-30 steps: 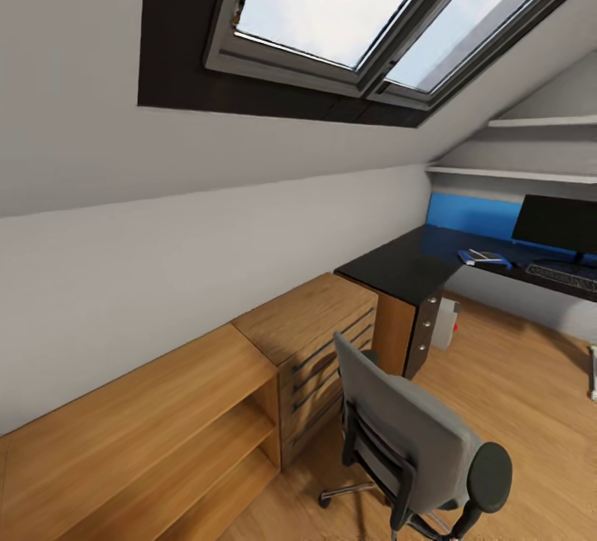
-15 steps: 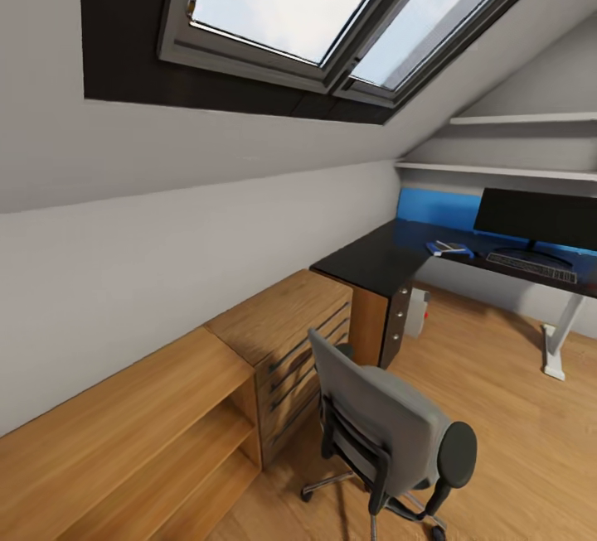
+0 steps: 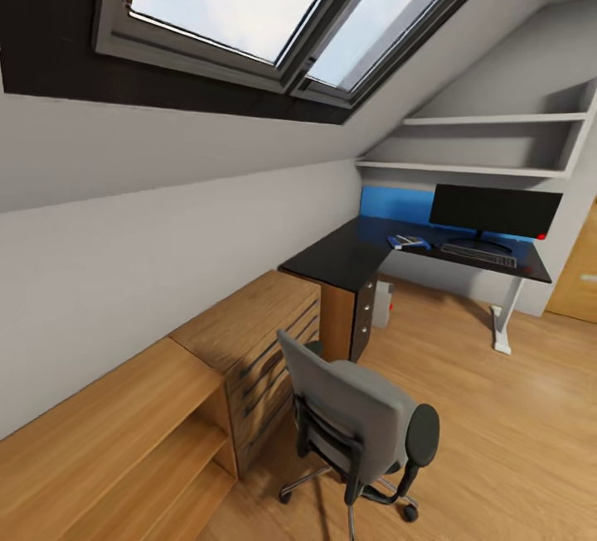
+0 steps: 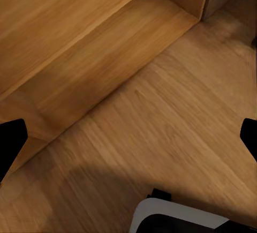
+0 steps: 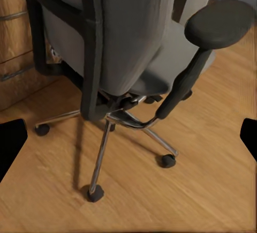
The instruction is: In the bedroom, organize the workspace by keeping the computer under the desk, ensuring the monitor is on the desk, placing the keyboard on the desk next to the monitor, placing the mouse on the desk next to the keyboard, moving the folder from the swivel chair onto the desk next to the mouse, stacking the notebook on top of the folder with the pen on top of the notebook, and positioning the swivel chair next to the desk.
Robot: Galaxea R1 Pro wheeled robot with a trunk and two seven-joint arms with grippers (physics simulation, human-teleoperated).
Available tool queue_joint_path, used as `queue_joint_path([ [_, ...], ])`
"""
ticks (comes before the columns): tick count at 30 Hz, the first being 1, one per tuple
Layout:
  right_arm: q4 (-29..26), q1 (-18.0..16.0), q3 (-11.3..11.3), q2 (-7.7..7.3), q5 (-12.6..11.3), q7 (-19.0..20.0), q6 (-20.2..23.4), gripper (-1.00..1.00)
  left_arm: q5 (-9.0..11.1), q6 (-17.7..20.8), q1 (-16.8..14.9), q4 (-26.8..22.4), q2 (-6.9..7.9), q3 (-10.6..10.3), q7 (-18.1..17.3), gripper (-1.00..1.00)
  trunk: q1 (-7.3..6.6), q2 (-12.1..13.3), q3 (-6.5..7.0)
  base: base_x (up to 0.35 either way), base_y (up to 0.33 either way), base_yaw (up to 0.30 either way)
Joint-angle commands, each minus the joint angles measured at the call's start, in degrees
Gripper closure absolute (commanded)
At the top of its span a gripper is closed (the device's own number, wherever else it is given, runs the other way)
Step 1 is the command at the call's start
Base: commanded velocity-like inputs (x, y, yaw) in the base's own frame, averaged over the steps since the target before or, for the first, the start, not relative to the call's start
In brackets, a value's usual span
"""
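Chair placement is what remains, judging from how things lie: it stands on the wood floor well apart from the desk, beside the wooden drawers, with its back turned toward the robot.

On the desk's far wing the monitor stands with the keyboard just in front of it. Off to the keyboard's side a blue folder lies with something pale on top; the notebook and pen are too small to make out. A light-grey computer sits under the desk by the corner.

Seen from the right wrist, the chair is close ahead, its armrest and star base plain. The right gripper has its dark fingertips wide apart at the picture's edges. The left gripper is spread likewise, looking at bare floor and a low wooden shelf.

So the right arm is the nearer one. The desk lies beyond the chair, so the likely move is a push forward, toward the desk.
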Motion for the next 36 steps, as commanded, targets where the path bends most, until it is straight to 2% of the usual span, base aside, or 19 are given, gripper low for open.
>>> queue_joint_path([
  [1,0.10,-0.07,0.39,0.00,0.31,-0.59,-0.12,-1.00,0.46,-0.09,0.02,-0.12,0.05,-0.49,0.33,-1.00,0.04,-0.10,-0.10,0.064,0.207,-0.299],
  [11,0.10,-0.07,0.38,0.00,0.32,-0.58,-0.12,-1.00,0.46,-0.06,0.02,-0.12,0.06,-0.41,0.33,-1.00,0.04,-0.10,-0.10,0.031,0.234,-0.300],
  [36,0.18,-0.07,0.38,0.00,0.40,-0.57,-0.21,-1.00,0.46,0.00,0.02,0.05,0.07,-0.41,0.33,-1.00,0.04,-0.10,-0.10,0.001,0.014,-0.300],
])
